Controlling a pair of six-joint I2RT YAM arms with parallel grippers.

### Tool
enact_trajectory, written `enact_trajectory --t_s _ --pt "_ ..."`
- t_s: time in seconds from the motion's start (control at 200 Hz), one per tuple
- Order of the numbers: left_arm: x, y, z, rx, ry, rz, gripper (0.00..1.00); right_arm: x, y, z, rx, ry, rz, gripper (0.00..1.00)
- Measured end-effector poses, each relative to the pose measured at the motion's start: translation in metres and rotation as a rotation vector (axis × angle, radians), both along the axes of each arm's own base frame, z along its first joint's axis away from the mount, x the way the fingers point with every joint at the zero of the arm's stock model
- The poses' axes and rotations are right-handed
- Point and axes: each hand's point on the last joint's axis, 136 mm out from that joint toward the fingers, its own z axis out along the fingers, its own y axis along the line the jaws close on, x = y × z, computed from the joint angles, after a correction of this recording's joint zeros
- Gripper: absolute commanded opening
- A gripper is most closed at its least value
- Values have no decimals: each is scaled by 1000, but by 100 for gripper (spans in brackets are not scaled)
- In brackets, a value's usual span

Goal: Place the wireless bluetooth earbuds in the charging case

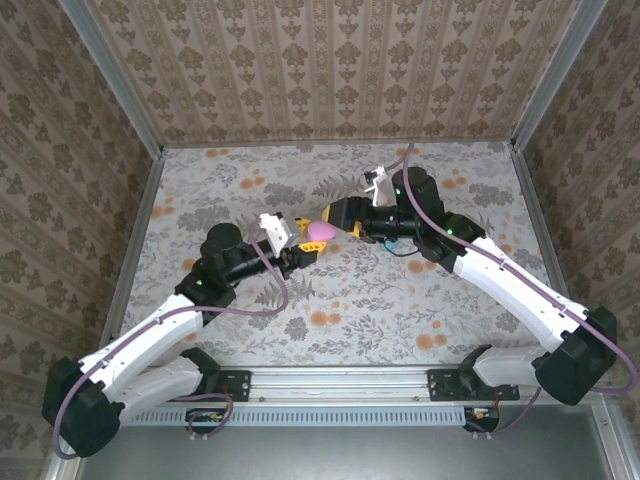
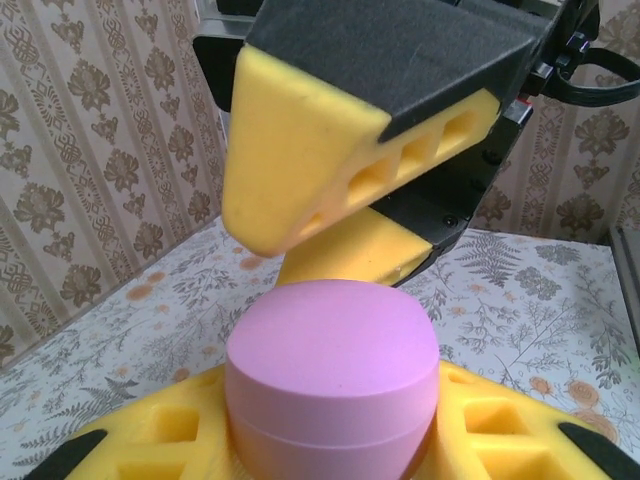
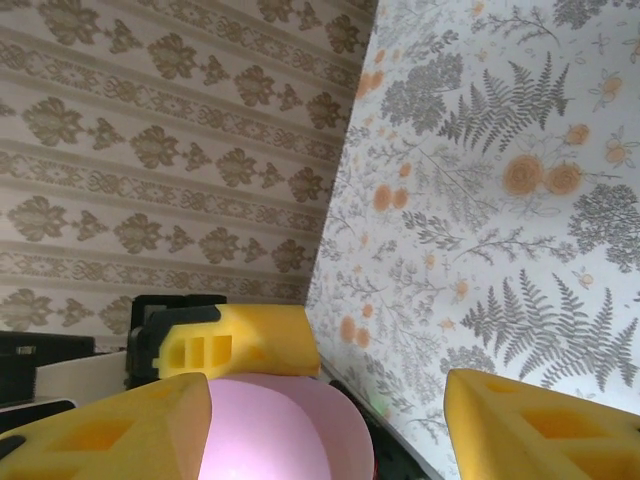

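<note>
**Pink case pinched by the left side, right side open next to it**

On the table, a cloth printed with ferns and orange flowers; all around, walls in brown patterned paper. Over the middle of the cloth, the pink charging case, with the left gripper at its near-left side and the right gripper at its far-right side.

From the left wrist: clamped low between the two yellow foam left fingers, touching both, rounded top up, with a fine seam around the lower body and the lid down on it. Just above and behind, the yellow right fingers, pointing down toward the case, apart from its top.

From the right wrist: jaws spread wide, the pink case just beside one finger and well apart from the other. Behind the case, one yellow finger of the left gripper. Beyond, cloth and wallpaper, seen tilted.
</note>
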Motion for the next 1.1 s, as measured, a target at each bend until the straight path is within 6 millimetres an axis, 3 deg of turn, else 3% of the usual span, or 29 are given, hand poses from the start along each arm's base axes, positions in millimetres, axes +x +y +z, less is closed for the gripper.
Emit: enact_trajectory --t_s 0.25,0.43,0.575,0.745,0.875,0.94,1.03,1.1 --pt "3 1 9 -38 5 23 33 -11 21 -1 135 67 131 64" --pt "5 1 12 -56 17 31 33 -14 25 5 229 86 179 56" --pt "5 1 15 -70 11 36 34 -21 28 11 276 94 224 56" --pt "6 2 17 -76 13 42 34 -25 29 13 308 101 252 41" --pt "6 2 17 -78 11 40 35 -23 27 13 319 103 247 39" --pt "5 2 17 -79 14 36 35 -22 26 13 322 105 244 32" --pt "5 1 16 -74 20 34 40 -21 25 12 327 109 239 26" --pt "5 1 13 -67 32 34 50 -21 25 10 328 108 235 23"
